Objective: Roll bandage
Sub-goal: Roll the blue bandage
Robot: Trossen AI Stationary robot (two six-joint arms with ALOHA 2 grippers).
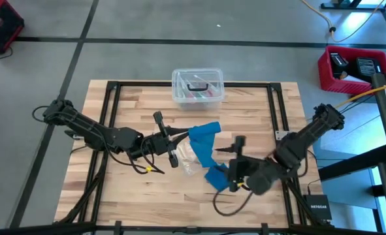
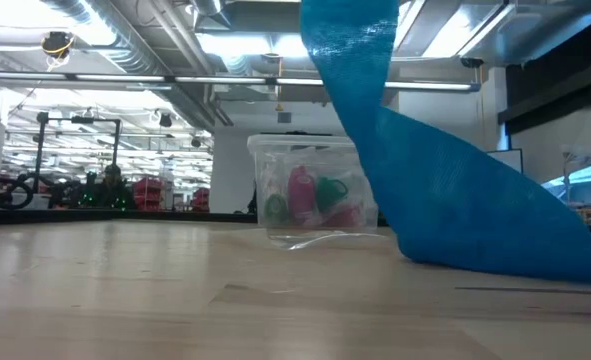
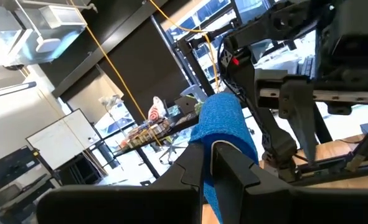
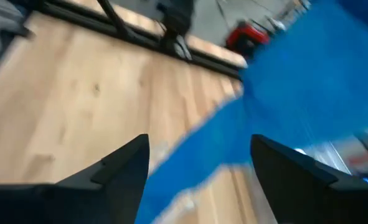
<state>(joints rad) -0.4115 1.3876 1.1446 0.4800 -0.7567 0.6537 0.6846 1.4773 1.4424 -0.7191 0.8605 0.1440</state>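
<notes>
Bandage lifted at one end, roll already begun.

High view: the long band of bright blue stretchy fabric, the bandage (image 1: 204, 138), runs from table centre down toward five o'clock, its upper end pinched by the left gripper (image 1: 181, 135), fingers together on it; the right gripper (image 1: 226, 149) sits just beside the strip at its three o'clock, fingers apart. A clear plastic lidded box (image 1: 198, 87) stands at twelve o'clock, and a small clear plastic bag (image 1: 187, 158) lies touching the strip. Low view: the bandage rises off the wooden table (image 2: 175, 290) and out of frame at twelve o'clock. Left wrist view: both dark fingers clamp the blue fabric. Right wrist view: the open fingers flank the strip without holding it. Risk, as I judge it: the slack cloth may twist, or drag the bag along.
</notes>
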